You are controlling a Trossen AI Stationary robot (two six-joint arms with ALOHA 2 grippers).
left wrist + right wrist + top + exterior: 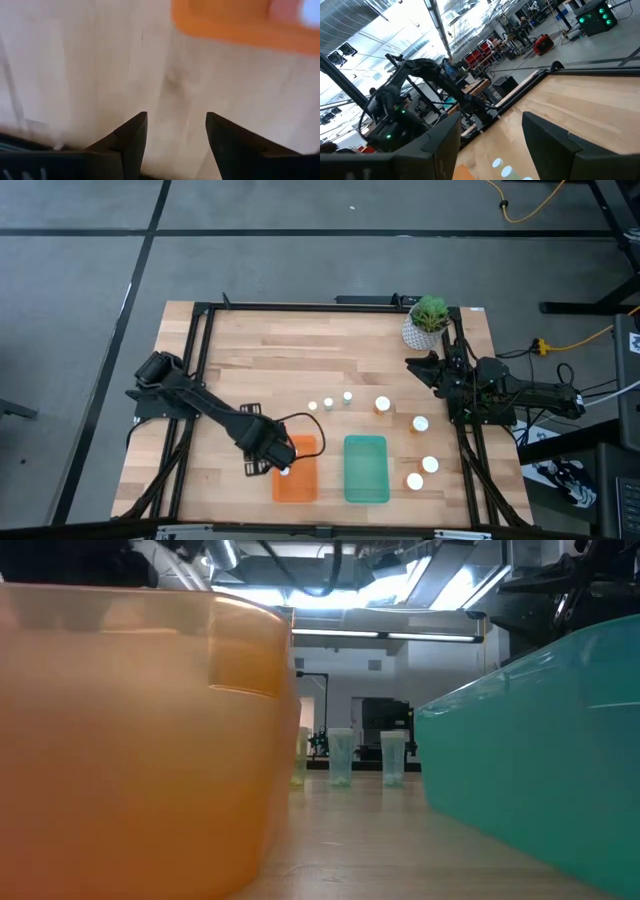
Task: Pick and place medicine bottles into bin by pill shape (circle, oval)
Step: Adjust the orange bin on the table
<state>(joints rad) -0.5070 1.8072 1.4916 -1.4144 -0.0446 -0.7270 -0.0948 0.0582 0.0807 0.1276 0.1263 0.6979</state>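
Right now I have the left hand over the near left part of the table, at the orange bin's left edge. In the left wrist view its two dark fingers are spread apart with only bare wood between them, so the hand is released and carries nothing. The orange rim shows just beyond the fingertips there. A white cap sits right beside the hand, at the left edge of the orange bin; that small bottle lies inside the tray.

Moving outward, the teal-green bin lies just beside the orange one at its 3 o'clock, the two apart by a narrow strip of table. Three tiny bottles stand in a short row at about 12 o'clock from the gap between the bins. Toward 1 o'clock from the teal bin are two amber bottles with white caps, one near the row and one further right. Two more amber bottles sit at the teal bin's 3 o'clock, close together, the nearer one just beside its right wall.

My right hand waits at the far right edge of the table, beside the potted plant. Its fingers are parted and empty.
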